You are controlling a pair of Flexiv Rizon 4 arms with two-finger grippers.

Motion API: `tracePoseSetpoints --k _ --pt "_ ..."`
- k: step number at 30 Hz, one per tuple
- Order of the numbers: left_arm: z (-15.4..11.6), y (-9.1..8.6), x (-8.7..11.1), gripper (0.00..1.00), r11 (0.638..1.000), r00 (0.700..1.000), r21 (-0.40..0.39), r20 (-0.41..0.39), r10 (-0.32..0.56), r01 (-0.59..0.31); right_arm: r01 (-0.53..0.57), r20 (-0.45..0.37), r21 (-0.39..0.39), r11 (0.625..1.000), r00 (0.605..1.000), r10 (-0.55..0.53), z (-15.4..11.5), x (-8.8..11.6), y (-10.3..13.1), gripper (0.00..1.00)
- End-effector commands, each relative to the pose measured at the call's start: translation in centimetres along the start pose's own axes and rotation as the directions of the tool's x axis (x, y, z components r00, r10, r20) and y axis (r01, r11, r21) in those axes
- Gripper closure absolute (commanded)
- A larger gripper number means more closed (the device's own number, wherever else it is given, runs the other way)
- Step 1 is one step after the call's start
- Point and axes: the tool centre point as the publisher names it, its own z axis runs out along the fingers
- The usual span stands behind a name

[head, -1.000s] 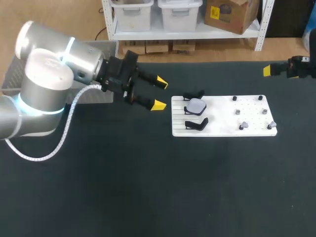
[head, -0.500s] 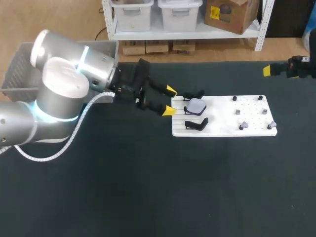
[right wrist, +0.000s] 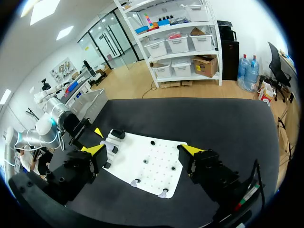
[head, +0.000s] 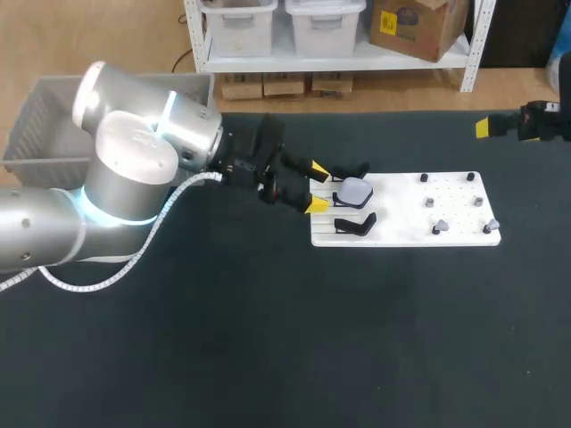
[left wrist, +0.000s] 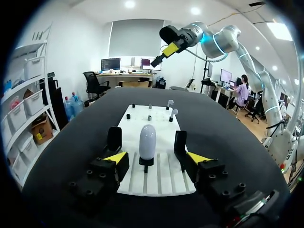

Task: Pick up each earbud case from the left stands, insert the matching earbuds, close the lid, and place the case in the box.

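The earbud case (head: 355, 190), pale and rounded, sat closed on the middle of three black stands at the left end of the white board (head: 401, 209); in the left wrist view the earbud case (left wrist: 147, 141) stood upright on its edge, ahead of the fingers and in line with the gap between them; the upper stand (head: 352, 169) and the lower stand (head: 357, 224) held nothing. Toward the board's right end two small grey earbuds (head: 439, 229) (head: 491, 226) sat on pegs near its front edge, among dark pegs (head: 425, 178).

The left gripper (head: 317, 187) hung at the board's left edge with its yellow tips spread wide, one on each side of the case's line, short of the case and not touching it; the left wrist view showed the same gap (left wrist: 156, 157). The right gripper (right wrist: 142, 149) hovered high over the table's far right, well apart from the board, its fingers parted on nothing.

A grey box (head: 36, 125) stood off the table's far left corner; the white board rested on the black table (head: 268, 339).
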Motion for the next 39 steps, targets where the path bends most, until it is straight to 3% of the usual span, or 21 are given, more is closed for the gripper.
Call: tracePoseSetpoints --k 1,10,14,32,39 --pt "0.9 0.5 0.3 0.26 1.000 1.000 0.004 -0.002 -0.002 0.002 0.000 0.000 0.003 1.000 1.000 0.000 -0.1 0.0 0.1 0.00" --pt "1.7 0.4 -0.1 0.36 1.000 1.000 0.001 0.004 0.008 -0.008 0.000 0.000 0.003 1.000 1.000 0.000 -0.1 0.0 0.1 0.00" --pt "2.1 0.4 -0.3 0.51 1.000 1.000 -0.005 0.005 0.009 -0.009 0.000 0.000 0.003 1.000 1.000 0.000 -0.1 0.0 0.1 0.00" --pt "3.0 0.8 -0.4 0.52 1.000 1.000 -0.002 -0.009 0.013 -0.013 0.000 0.000 0.003 1.000 1.000 0.000 -0.1 0.0 0.1 0.00" --pt "3.0 1.0 -0.1 0.45 0.999 1.000 -0.028 -0.006 0.017 -0.017 0.000 0.000 0.003 1.000 1.000 0.000 -0.1 0.0 0.1 0.00"
